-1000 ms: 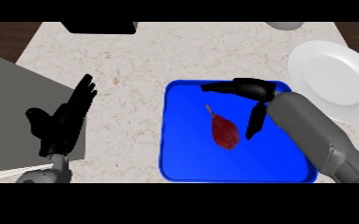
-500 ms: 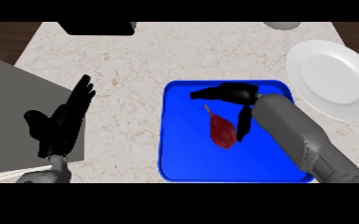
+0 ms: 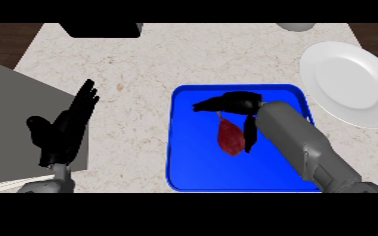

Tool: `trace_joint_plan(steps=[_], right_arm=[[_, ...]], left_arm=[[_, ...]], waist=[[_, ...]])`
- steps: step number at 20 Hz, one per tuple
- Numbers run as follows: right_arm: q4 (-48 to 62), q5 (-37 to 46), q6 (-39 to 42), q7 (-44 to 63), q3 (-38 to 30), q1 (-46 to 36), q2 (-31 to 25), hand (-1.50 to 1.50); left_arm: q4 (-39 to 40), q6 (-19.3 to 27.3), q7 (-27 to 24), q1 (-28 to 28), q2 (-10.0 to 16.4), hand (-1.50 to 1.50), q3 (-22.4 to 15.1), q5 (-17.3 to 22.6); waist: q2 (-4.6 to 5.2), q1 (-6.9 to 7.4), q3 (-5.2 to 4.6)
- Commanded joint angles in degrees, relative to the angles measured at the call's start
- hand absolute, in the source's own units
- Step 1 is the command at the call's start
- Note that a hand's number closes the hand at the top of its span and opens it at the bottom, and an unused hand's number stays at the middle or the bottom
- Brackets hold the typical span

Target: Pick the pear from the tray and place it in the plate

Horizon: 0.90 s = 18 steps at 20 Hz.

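Head view shows the pear point(image 3: 230, 137) lying on its side near the middle of the blue tray point(image 3: 190, 172), its narrow stem end towards 12 o'clock and its broad dark-red belly towards 6 o'clock; the right hand point(image 3: 240, 101) hangs over that stem end, spread rather than closed, with its fingers point(image 3: 205, 105) reaching out towards 9 o'clock above the fruit and its thumb point(image 3: 251, 135) running down the pear's 3 o'clock flank, close against it or just touching, which of the two I cannot tell; nothing is pinched yet. The white plate point(image 3: 347, 90) sits on the bench point(image 3: 148, 70) at about 2 o'clock from the tray, just beside the tray's corner; the left hand point(image 3: 65, 130) rests open, fingers up, at 9 o'clock of the view. By my judgement the pear is light and stiff enough to take a squeeze, but its skin is smooth and its shape tapers, so a grip on the thin neck would likely slide off or let the belly swing; the better hold is across the widest part, fingers on the 9 o'clock flank opposite the thumb; being rounded, it may roll on the flat tray if nudged from one side only, and may roll again once set in the plate.
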Motion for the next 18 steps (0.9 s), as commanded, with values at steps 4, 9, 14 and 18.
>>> trace_joint_plan(steps=[4,9,14,18], right_arm=[[-0.38,3.88,2.95,-6.81,3.07,-0.08,2.08,1.50],[0.96,4.80,0.28,-10.16,3.62,1.91,2.18,1.50],[-2.14,2.33,1.34,-8.58,-0.39,1.50,0.94,1.50],[-6.94,2.67,-9.30,-4.64,-2.97,6.94,-2.93,1.50]], left_arm=[[3.94,-2.56,1.34,-3.40,3.00,0.00,3.07,1.20],[2.56,-3.99,2.16,-2.41,3.66,0.00,3.34,1.24],[3.99,-3.25,-1.03,0.33,1.72,0.00,3.67,0.69],[5.57,-2.44,-1.06,-2.43,2.37,0.00,5.51,0.07]], waist=[[0.82,-0.43,-1.09],[0.92,-0.14,-1.06],[0.64,-0.71,-1.11],[0.34,-2.29,-1.14]])
